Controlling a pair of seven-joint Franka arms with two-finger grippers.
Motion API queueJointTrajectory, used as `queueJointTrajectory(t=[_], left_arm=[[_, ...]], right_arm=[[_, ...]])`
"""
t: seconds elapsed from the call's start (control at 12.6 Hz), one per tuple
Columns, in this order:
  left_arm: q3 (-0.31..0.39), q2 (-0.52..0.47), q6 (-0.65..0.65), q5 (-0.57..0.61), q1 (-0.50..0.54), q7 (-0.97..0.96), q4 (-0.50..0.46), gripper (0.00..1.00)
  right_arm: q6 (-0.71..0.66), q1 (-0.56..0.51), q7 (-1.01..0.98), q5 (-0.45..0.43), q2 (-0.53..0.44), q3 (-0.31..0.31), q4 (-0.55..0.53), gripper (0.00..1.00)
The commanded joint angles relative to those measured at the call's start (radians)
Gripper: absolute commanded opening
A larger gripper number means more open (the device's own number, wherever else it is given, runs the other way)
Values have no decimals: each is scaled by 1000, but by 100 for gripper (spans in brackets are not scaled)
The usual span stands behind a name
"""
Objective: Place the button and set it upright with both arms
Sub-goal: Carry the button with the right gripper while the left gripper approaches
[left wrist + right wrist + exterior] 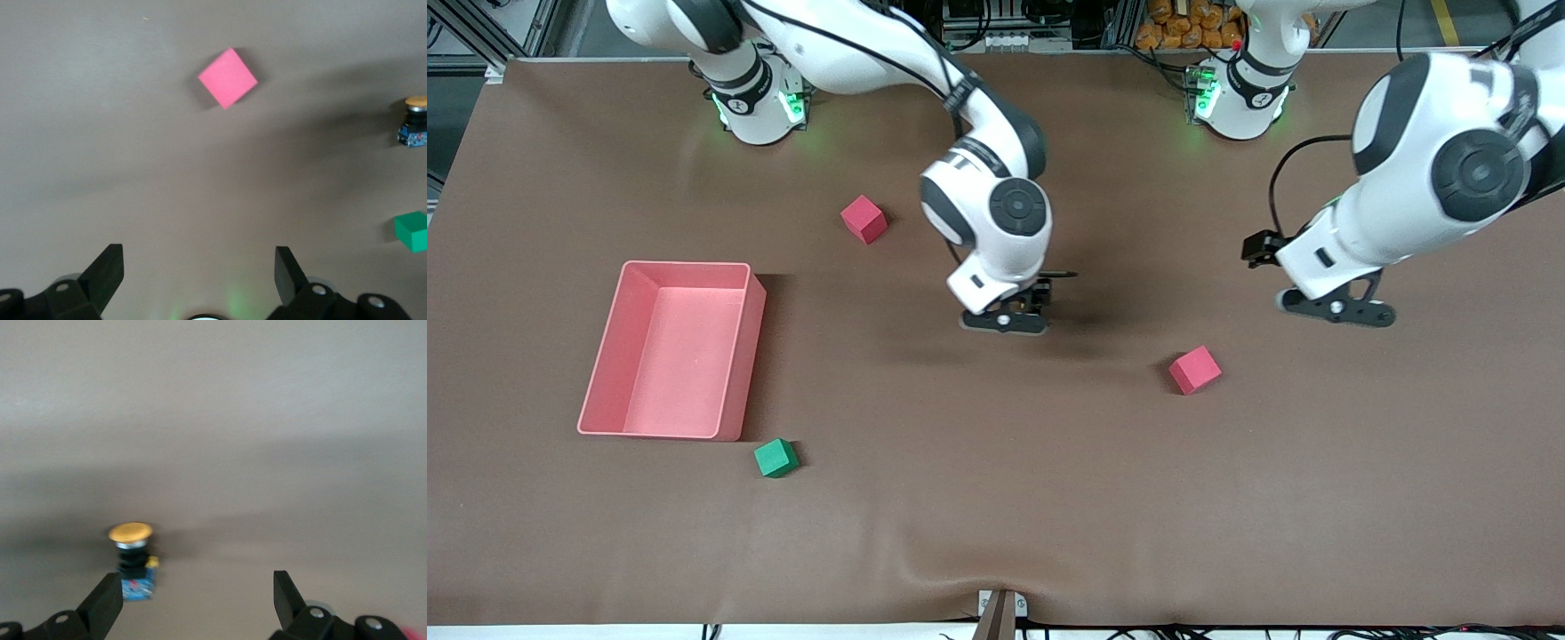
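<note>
The button (pixel 131 559) has a round orange cap over a black body with a blue base. It lies on its side on the brown table, free of any grip. My right gripper (pixel 198 587) hangs open just above it, with the button close by one finger (pixel 107 600) and not between the two. In the front view the right gripper (pixel 1005 318) is over the table's middle and hides the button. My left gripper (pixel 1336 309) is open and empty over bare cloth toward the left arm's end. The left wrist view shows the left gripper (pixel 198 259) and, farther off, the button (pixel 415 122).
A pink bin (pixel 618 356) sits toward the right arm's end, with a green cube (pixel 775 458) nearer the front camera beside it. One pink cube (pixel 863 219) lies near the right arm's base. Another pink cube (pixel 1195 370) lies between the two grippers, nearer the camera.
</note>
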Motion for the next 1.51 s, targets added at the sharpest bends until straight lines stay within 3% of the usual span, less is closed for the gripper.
queueJointTrajectory(t=[0.0,0.24,0.56,0.96,1.19,1.43], left_arm=[[-14,98,5,0,-76,-63,65,100],[-16,287,5,0,-209,-227,189,100],[-16,509,65,0,-369,-450,359,100],[1,649,319,-19,-510,-648,361,100],[5,662,320,-9,-513,-665,347,100],[13,663,310,0,-513,-659,321,100]], right_arm=[[-54,-72,-145,-13,-169,5,-142,100],[-56,-168,-318,-13,-335,5,-306,100],[-67,-295,-465,-20,-458,5,-403,100],[-71,-481,-638,-56,-582,11,-489,100],[-122,-645,-705,-63,-687,83,-501,100],[-174,-766,-889,-63,-757,91,-497,100]])
